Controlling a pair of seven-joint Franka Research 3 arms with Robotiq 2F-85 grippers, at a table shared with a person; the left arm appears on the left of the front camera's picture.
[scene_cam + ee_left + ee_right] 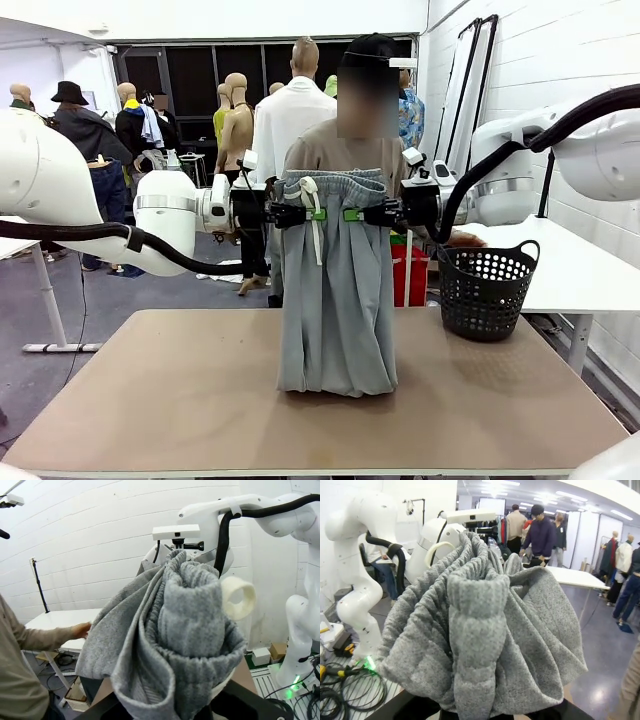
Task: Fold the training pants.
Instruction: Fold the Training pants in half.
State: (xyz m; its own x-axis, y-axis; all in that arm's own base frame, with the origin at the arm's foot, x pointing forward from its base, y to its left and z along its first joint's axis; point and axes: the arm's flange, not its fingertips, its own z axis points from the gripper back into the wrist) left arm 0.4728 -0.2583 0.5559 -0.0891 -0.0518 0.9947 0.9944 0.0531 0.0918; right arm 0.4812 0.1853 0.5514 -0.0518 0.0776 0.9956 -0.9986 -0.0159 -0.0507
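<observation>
The light grey training pants [335,300] hang upright over the middle of the table, waistband on top with the white drawstring [312,215] dangling, leg ends touching the tabletop. My left gripper [300,213] is shut on the waistband's left side and my right gripper [362,214] is shut on its right side, green pads showing. In the left wrist view the bunched waistband [187,610] covers the fingers. The same happens with the grey cloth [480,625] in the right wrist view.
A black perforated basket [488,290] stands at the right of the brown table [150,400]. A person [330,150] stands behind the pants at the far side, one hand [80,629] at the basket's rim. Bare tabletop lies left and in front.
</observation>
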